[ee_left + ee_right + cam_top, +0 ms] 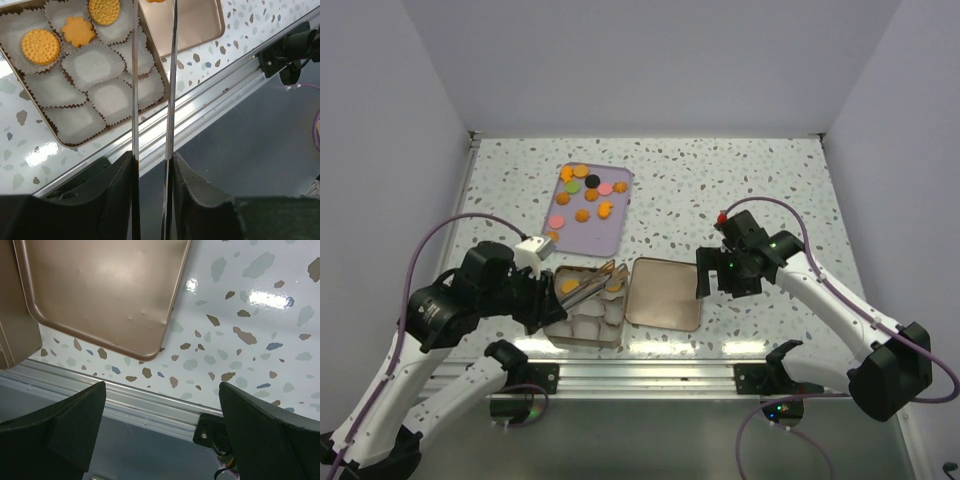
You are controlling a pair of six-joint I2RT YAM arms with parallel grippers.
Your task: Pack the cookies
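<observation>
Several cookies [582, 195], mostly orange with two pink ones, a green and a black one, lie on the lilac tray [610, 235]. Two round cookies [40, 46] and a star-shaped one [79, 31] sit in white paper cups in the open tin [107, 134]. My left gripper [153, 155] is shut on metal tongs [135, 75], which reach over the tin. An orange sliver [156, 1] shows at the tongs' far end, cut off by the picture's edge. My right gripper [162, 385] hangs open and holds nothing, over the table just right of the tin's lid [105, 290].
The tin [582, 325] stands near the table's front edge, with its lid [663, 293] lying flat to its right. An aluminium rail [650, 350] runs along the front edge. Grey walls close in the back and both sides.
</observation>
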